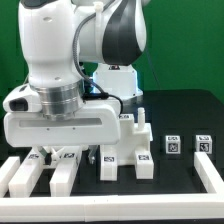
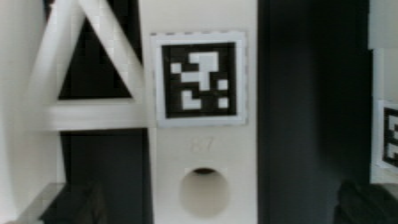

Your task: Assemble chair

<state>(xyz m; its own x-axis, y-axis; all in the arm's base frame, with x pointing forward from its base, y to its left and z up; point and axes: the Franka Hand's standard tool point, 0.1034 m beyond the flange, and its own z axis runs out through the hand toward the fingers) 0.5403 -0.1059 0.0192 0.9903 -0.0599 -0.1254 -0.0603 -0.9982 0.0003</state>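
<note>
Item: gripper (image 1: 58,152), jaws wide apart, clamped on nothing; chair bar (image 2: 199,150) directly beneath the gripper, centred between its fingers, long axis crossing their closing line; glossy white, blocky; one black-and-white square tag (image 2: 199,78); oval hole (image 2: 201,185) just beside it.

Open black table (image 1: 190,115) behind the small cubes (image 1: 172,145); crowded chair parts (image 1: 128,162) and border rail (image 1: 120,210) along the near edge.

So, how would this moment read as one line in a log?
end effector: open, low | under it: white chair bar, tag and hole up | held: nothing | small cubes: on table, exterior view's right
</note>
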